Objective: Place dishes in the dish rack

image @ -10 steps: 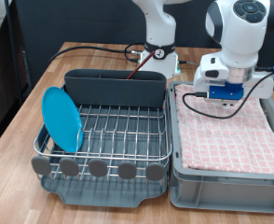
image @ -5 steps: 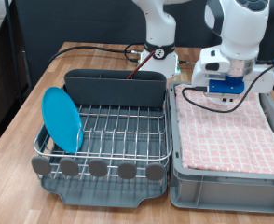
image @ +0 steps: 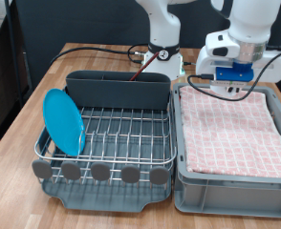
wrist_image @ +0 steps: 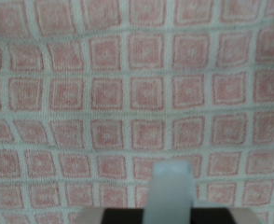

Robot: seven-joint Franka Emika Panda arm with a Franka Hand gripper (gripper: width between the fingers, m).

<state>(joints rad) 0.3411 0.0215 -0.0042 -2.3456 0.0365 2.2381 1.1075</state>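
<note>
The round light-blue plate (image: 63, 121) stands on edge in the dish rack (image: 107, 143), at the exterior view's left end of the wire grid. The rack's tall grey cutlery box (image: 117, 91) stands along its far side. My gripper (image: 230, 88) hangs above the far end of the grey bin lined with pink checked cloth (image: 231, 129). In the wrist view one pale blurred thing (wrist_image: 172, 189) shows over the pink cloth (wrist_image: 128, 93), held between the dark fingertips. The white mug is out of view.
A row of round grey tabs (image: 100, 172) lines the rack's near edge. Black cables (image: 131, 55) and a white robot base (image: 162, 59) stand behind the rack. The wooden table (image: 16, 153) shows at the exterior view's left.
My gripper has risen from just above the pink cloth and shifted slightly towards the far end of the bin. The plate and rack have not moved.
</note>
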